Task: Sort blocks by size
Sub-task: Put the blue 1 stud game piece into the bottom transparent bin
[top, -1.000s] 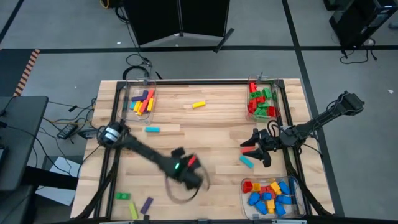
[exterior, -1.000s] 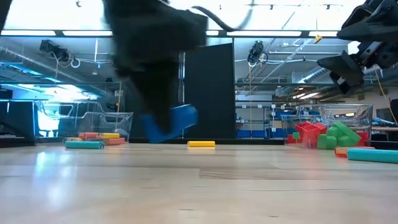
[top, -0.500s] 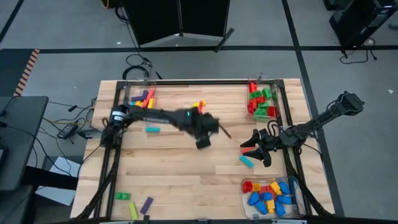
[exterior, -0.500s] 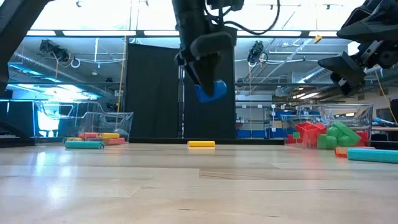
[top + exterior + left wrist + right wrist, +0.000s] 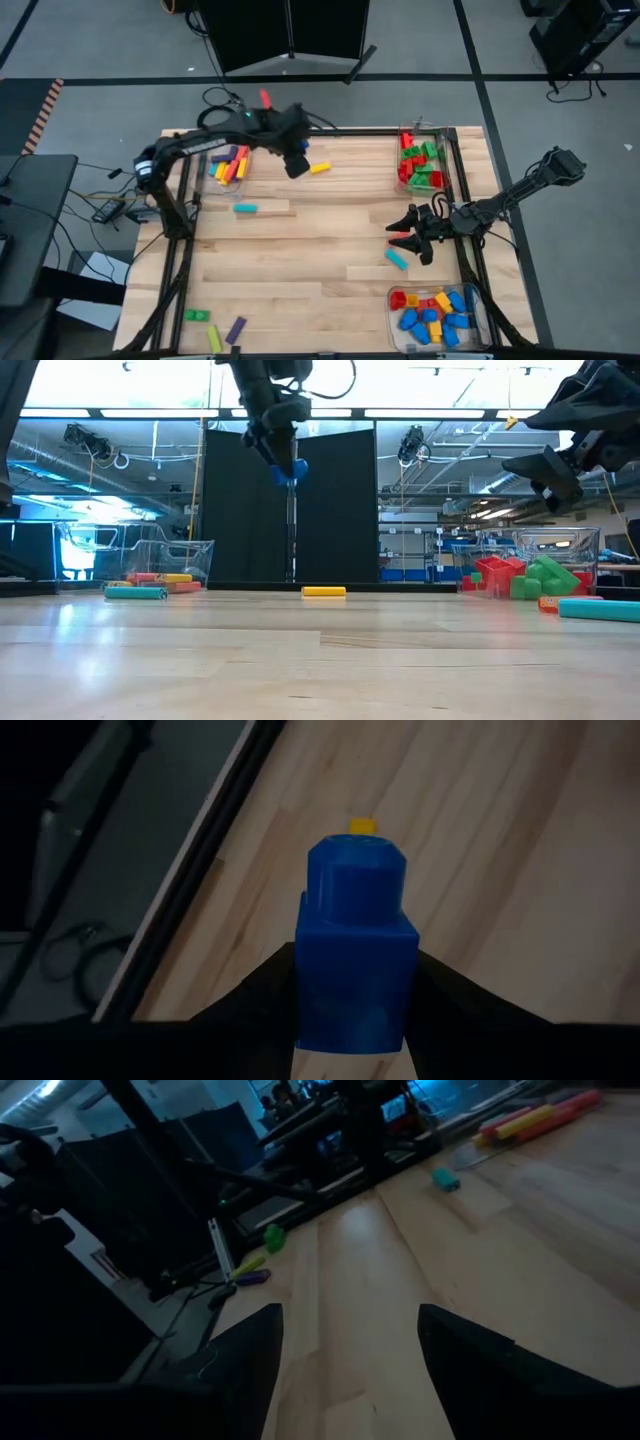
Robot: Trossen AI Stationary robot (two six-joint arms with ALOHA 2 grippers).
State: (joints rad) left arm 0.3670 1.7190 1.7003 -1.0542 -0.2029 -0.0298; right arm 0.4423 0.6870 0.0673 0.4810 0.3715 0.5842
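From above, your left gripper (image 5: 296, 165) hangs just beside the far-left bin (image 5: 229, 163). Low view: it is clamped on a blue block (image 5: 289, 470), high over the table. Right gripper (image 5: 416, 236) waits, jaws apart. Release early and the block could miss the bin

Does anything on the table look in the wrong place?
Yes. The left gripper carries a short blue block near the far-left bin of long bars, though blue blocks fill the near-right bin.
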